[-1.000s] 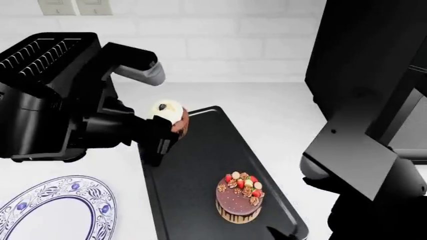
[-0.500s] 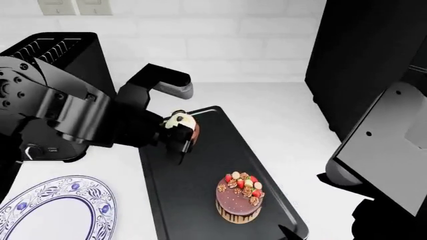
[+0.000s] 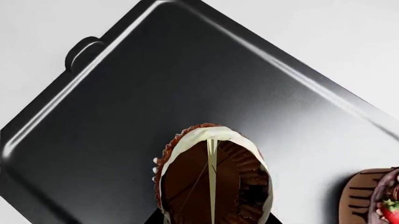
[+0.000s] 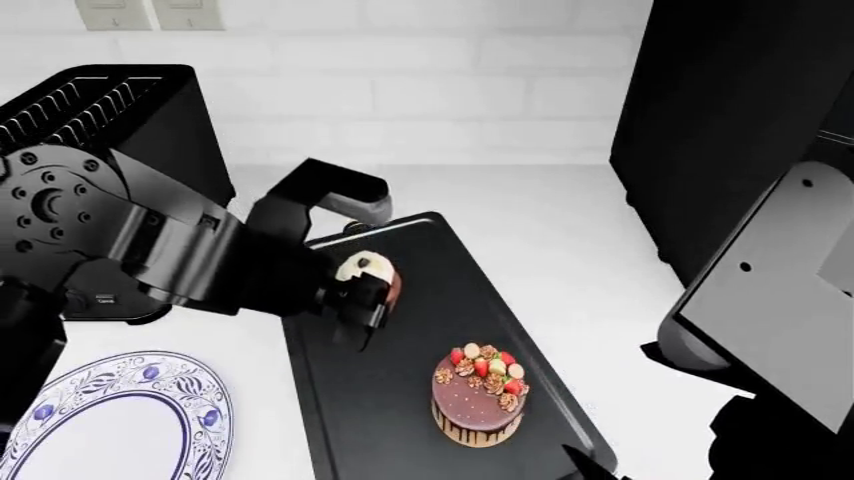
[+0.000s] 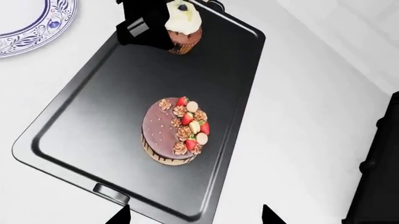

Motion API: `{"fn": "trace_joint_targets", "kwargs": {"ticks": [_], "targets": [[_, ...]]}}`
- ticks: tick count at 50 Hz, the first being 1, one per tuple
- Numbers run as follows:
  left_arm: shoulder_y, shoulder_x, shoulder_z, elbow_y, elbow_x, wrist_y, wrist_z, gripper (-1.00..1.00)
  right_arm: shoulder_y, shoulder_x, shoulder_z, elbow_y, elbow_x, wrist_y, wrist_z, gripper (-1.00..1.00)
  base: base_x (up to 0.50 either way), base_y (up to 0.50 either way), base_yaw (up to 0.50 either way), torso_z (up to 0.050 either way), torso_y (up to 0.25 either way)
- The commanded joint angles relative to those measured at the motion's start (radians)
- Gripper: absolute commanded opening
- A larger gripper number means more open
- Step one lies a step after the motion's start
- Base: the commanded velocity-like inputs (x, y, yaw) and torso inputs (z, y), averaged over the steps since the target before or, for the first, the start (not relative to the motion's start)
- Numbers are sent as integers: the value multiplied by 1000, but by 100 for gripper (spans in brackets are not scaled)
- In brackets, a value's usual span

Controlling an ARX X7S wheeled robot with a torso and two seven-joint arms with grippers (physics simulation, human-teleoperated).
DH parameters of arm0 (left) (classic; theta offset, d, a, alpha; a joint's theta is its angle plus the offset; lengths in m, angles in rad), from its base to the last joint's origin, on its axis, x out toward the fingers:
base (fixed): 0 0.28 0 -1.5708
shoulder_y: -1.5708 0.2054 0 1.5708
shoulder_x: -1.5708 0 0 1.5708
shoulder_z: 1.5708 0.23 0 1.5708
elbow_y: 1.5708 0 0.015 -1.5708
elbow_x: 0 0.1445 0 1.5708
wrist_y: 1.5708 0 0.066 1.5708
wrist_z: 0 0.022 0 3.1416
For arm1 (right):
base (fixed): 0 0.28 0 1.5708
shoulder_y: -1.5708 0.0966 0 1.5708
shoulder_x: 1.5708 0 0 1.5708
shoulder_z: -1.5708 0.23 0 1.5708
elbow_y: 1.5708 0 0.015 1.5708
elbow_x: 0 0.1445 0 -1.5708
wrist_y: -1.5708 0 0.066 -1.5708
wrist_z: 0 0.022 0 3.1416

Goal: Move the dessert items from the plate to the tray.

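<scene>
Now, in the head view, the left gripper (image 4: 358,300) has carried the cupcake (image 4: 367,272) down from its raised spot of a second ago to low over the tray (image 4: 400,400), jaws clamped on it, arm reaching across from beside the toaster (image 4: 94,120). The left wrist view shows tray directly beneath. The right wrist view shows the chocolate drip cake (image 5: 174,130) already on the tray, the plate (image 5: 25,23) bare, and the right gripper (image 5: 193,215) spread wide; release appears all that remains.

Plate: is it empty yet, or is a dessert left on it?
Empty as far as visible. The plate shows only its blue pattern; the chocolate cake sits on the tray, and the left claw holds the cupcake over it.
</scene>
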Motion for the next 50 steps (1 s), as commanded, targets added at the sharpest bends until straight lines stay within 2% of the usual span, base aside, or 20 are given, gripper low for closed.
{"fn": "trace_joint_targets", "kwargs": {"ticks": [1,17,18,35,43,50], "targets": [[3,2,13,-3,1,9,6,-100,5,4,-3,-3,-1,0,2,100,0,0,0,0,0],[0,7,33,-19,-3,12,13,-100,8,8,-5,-3,-9,3,-1,100,0,0,0,0,1],[-1,7,34,-21,-5,14,12,100,9,8,-5,-4,-9,3,-2,100,0,0,0,0,0],[-17,-16,31,7,-66,24,-30,100,18,8,-10,-8,-4,0,0,100,0,0,0,0,0],[-43,-78,6,97,-211,46,-130,100,38,15,-7,-7,7,-2,7,100,0,0,0,0,0],[-37,-177,-49,252,-334,103,-195,100,37,68,22,-6,-6,3,-14,100,0,0,0,0,0]]}}
